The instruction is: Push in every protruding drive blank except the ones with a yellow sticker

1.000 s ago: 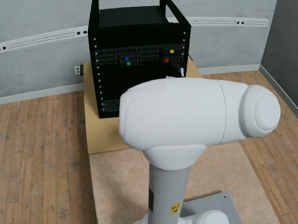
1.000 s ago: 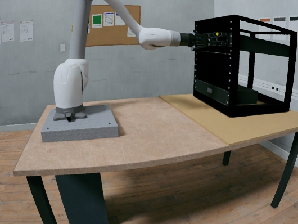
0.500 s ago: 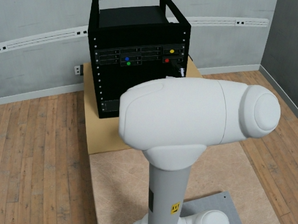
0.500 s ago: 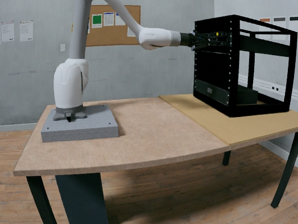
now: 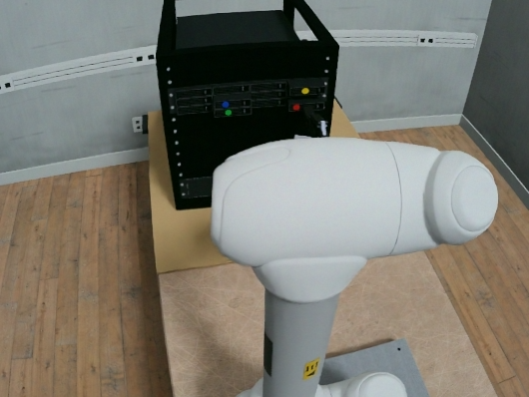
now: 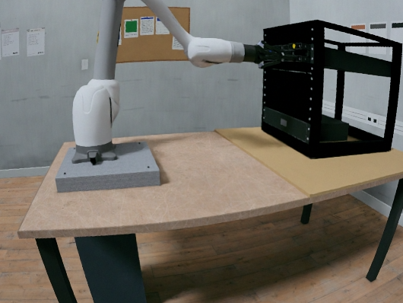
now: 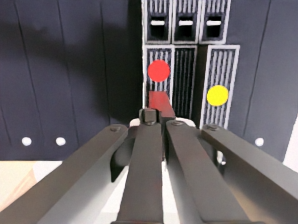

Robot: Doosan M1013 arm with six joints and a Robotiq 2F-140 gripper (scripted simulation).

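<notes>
The black rack [image 5: 248, 49] [image 6: 317, 91] stands upright on the tan board at the end of the tabletop [image 5: 200, 309] [image 6: 182, 183], its tall axis vertical and its open frame running back from the front. That front faces the arm [image 5: 304, 199] [image 6: 213, 49], which reaches toward it, its last section close to level.

The gripper [image 6: 282, 56] [image 7: 157, 105] points at the upper part of the rack's front, its fingers closed together with nothing between them. In the wrist view the fingertips are at the red-stickered blank [image 7: 159, 52]; whether they touch it, I cannot tell.

From the top view, the drive blanks lie with their long axes sideways across the rack front, their faces toward the arm. The yellow-stickered blank [image 5: 314, 91] [image 6: 298, 46] [image 7: 225, 72] is at the right-hand end, above the red one. The blue sticker [image 5: 226, 105] and the green sticker [image 5: 229, 113] are near the middle, green just below blue.

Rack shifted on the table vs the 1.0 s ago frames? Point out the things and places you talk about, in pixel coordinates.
No visible shift: the rack [image 5: 167, 150] [image 6: 318, 95] keeps its place against the tan board [image 5: 187, 244] [image 6: 304, 171] beneath it.
</notes>
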